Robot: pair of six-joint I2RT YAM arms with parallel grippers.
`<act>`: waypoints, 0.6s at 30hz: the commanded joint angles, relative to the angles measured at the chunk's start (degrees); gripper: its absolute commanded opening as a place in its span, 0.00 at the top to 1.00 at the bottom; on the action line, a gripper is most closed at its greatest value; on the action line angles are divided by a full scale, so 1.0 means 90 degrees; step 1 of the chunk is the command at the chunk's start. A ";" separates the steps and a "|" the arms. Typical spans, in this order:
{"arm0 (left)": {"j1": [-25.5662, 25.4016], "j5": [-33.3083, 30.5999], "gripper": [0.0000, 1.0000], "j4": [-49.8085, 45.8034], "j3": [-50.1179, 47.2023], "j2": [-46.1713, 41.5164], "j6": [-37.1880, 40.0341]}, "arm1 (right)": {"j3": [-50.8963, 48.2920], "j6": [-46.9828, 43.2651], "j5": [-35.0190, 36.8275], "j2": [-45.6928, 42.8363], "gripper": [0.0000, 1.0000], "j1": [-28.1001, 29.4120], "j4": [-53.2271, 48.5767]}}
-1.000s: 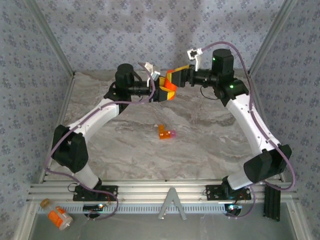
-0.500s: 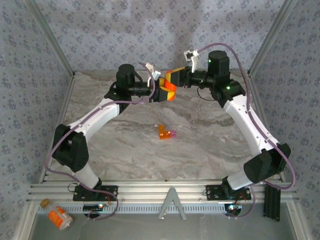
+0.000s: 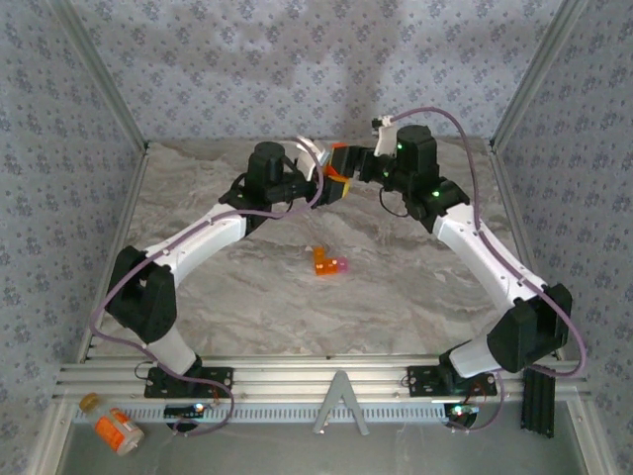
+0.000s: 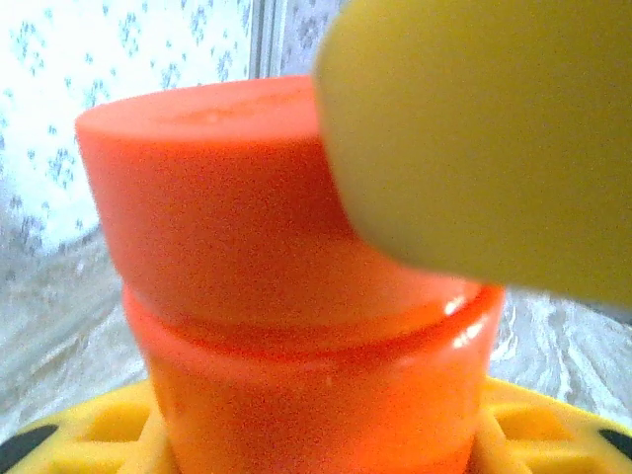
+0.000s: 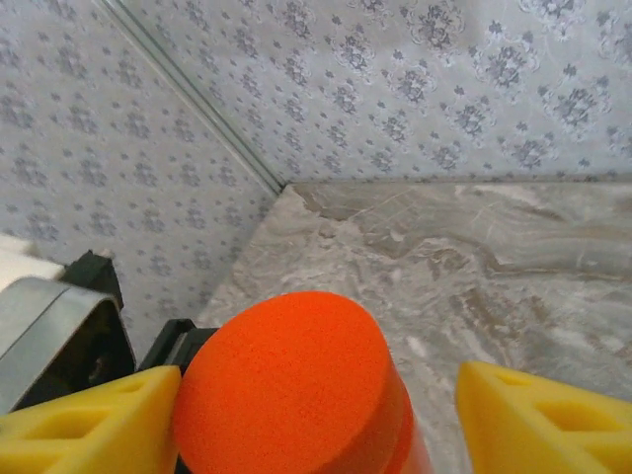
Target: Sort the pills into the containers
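My left gripper (image 3: 329,186) is shut on the small orange pill bottle (image 4: 316,395), held up above the far middle of the table. The gripper's yellow fingers (image 4: 89,434) hug the bottle's lower body. The bottle's orange cap (image 5: 286,395) is on. My right gripper (image 3: 345,164) meets it from the right and stands open around the cap (image 4: 227,207); one finger (image 5: 89,425) touches it and the other finger (image 5: 543,415) stands clear. The tiny orange box with a pink end (image 3: 329,264) lies on the marble table (image 3: 415,287) at the centre. The pills are hidden.
A clear bottle with an orange label (image 3: 117,430) lies on the metal shelf at the front left, off the table. Patterned walls (image 3: 59,129) close the left, right and back sides. An aluminium rail (image 3: 316,381) runs along the near edge.
The right arm has swung left and lower, bringing its fingers around the bottle's cap. The left arm has shifted a little to the right with the bottle. The small box has not moved.
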 commanded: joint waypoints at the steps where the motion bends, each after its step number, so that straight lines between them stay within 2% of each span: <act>1: 0.0036 0.0793 1.00 0.0759 0.0049 -0.0290 0.0124 | -0.0251 0.0234 -0.0680 -0.0526 0.16 -0.0431 0.0523; 4: 0.0310 0.1580 1.00 0.0899 0.0101 -0.0237 -0.0197 | -0.0263 -0.0133 -0.1555 -0.0830 0.07 -0.0930 0.0313; 8: 0.0400 0.2323 1.00 0.0634 0.0345 -0.0157 -0.0231 | 0.0116 -0.0652 -0.2531 -0.0731 0.06 -0.1196 -0.0327; 12: 0.0394 0.2773 1.00 0.0366 0.0534 -0.0123 -0.0210 | 0.0424 -0.0893 -0.2947 -0.0502 0.05 -0.1103 -0.0667; 18: 0.0382 0.3253 1.00 0.0057 0.0813 0.0002 -0.0247 | 0.0724 -0.1267 -0.2934 -0.0263 0.05 -0.0659 -0.1055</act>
